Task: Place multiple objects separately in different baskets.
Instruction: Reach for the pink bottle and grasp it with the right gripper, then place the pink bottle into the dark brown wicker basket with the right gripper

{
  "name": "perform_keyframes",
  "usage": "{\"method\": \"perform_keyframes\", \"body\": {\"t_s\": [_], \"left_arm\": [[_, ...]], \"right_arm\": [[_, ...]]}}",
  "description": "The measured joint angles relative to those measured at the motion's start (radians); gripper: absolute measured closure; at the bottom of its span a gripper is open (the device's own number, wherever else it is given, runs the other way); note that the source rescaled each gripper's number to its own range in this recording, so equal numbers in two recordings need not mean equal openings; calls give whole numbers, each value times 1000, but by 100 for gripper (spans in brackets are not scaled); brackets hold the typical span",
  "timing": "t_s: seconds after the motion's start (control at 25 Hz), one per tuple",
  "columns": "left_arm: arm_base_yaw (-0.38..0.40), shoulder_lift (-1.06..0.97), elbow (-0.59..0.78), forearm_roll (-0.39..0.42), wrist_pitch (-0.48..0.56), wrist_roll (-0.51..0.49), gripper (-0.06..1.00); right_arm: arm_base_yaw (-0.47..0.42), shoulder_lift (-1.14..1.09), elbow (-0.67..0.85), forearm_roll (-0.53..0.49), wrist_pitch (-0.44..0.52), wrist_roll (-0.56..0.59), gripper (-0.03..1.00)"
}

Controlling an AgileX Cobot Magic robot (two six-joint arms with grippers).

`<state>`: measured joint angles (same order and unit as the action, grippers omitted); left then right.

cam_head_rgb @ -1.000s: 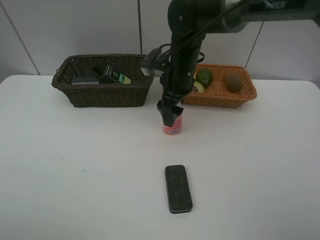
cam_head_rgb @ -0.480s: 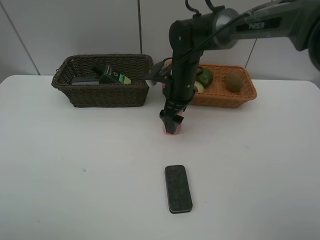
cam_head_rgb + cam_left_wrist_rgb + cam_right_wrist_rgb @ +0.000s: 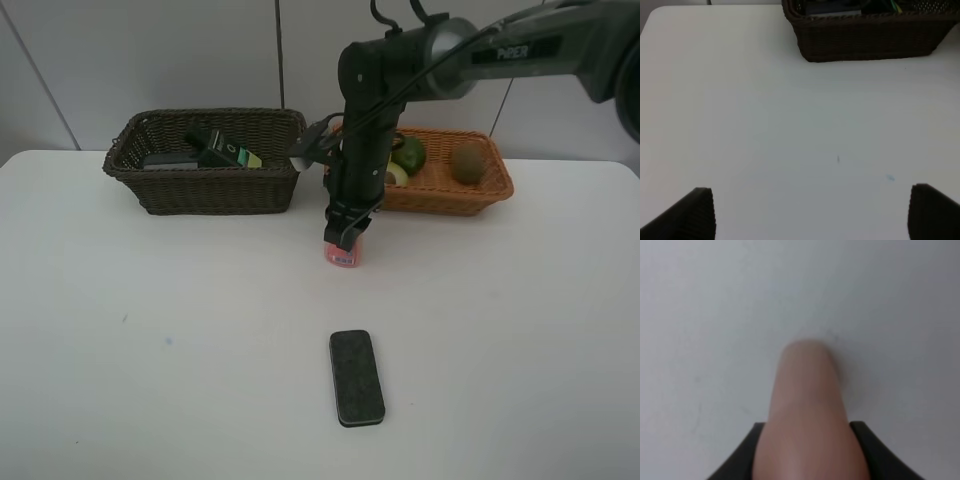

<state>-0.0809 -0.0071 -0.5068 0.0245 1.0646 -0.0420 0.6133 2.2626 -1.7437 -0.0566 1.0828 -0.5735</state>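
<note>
The pink white-capped bottle (image 3: 341,257) is on the white table in front of the gap between the baskets, tilted a little. My right gripper (image 3: 345,236) comes down from above and is shut on its top. In the right wrist view the pink bottle (image 3: 807,390) fills the gap between the dark fingers (image 3: 740,460). The black eraser (image 3: 357,377) lies flat nearer the front. The dark brown basket (image 3: 150,185) holds the dark green pump bottle (image 3: 215,148). The light orange-tan basket (image 3: 450,198) holds the green avocado (image 3: 410,152) and the brown kiwi (image 3: 467,162). My left gripper (image 3: 815,215) is open over bare table.
The dark brown basket (image 3: 870,42) stands ahead of the left gripper in the left wrist view. The right arm (image 3: 375,90) crosses in front of the orange-tan basket's left end. A white tiled wall rises behind the table (image 3: 150,330).
My right gripper has dropped onto the pink bottle and shut on it. The bottle now leans and has shifted slightly. The eraser and baskets have not moved.
</note>
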Motion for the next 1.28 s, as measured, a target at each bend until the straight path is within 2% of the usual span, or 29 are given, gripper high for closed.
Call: {"method": "perform_keyframes", "body": {"t_s": [0.24,0.44,0.6,0.76,0.84,0.96,1.16,1.2,1.24,1.28], "left_arm": [[0,0,0,0,0,0,-6],[0,0,0,0,0,0,-6],[0,0,0,0,0,0,-6],[0,0,0,0,0,0,-6],[0,0,0,0,0,0,-6],[0,0,0,0,0,0,-6],[0,0,0,0,0,0,-6],[0,0,0,0,0,0,-6],[0,0,0,0,0,0,-6],[0,0,0,0,0,0,-6]], "right_arm": [[0,-14,0,-1,2,0,97],[0,-122,-6,15,6,21,97],[0,-151,-110,57,-16,82,97],[0,-116,-230,99,-105,140,97],[0,-81,-276,106,-179,176,97],[0,-15,-290,105,-305,221,97],[0,68,-290,104,-457,251,97],[0,73,-290,104,-495,269,92],[0,75,-290,101,-540,295,82],[0,77,-290,93,-584,328,63]]}}
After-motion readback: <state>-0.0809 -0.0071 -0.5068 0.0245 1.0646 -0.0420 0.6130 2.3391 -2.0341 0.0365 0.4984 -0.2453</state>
